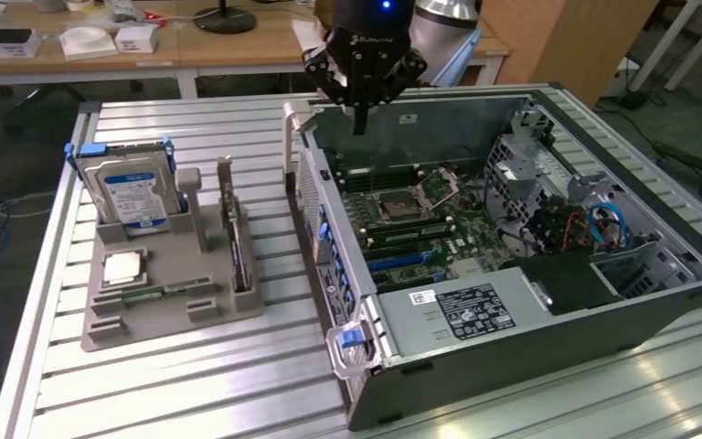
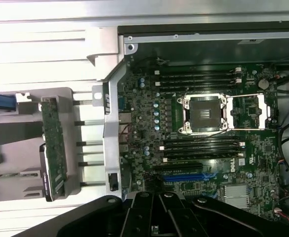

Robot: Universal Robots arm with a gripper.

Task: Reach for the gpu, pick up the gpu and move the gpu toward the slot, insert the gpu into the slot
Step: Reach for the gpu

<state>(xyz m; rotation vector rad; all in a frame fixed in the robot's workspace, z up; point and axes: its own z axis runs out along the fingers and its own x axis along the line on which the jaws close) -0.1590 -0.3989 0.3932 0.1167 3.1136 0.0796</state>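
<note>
Black gripper (image 1: 357, 123), fingers pressed together with nothing between them, hangs over the rear edge of an open computer case (image 1: 534, 329) that lies on its side on a slatted aluminium table (image 1: 205, 384). Below and just beyond the fingertips lies the green motherboard (image 1: 449, 233), with the memory slots nearest beneath the gripper and the square silver processor socket (image 1: 398, 203) a little farther off. The slot (image 1: 402, 262), a long blue connector, lies farther from the gripper than the socket, across the board toward the case's lower wall, and carries no card. The gpu (image 1: 240, 256) is well apart from the gripper, outside the case toward the exterior view's left. It stands on its long edge in a grey holder (image 1: 168, 320), with the case's side wall between it and the gripper. In the wrist view the card's green component face can be seen, seated along the holder's near rail. Farther from the gripper, the same holder carries a blue-labelled hard drive (image 1: 132, 190) standing upright and a small silver processor chip (image 1: 123, 268) lying flat.
</note>
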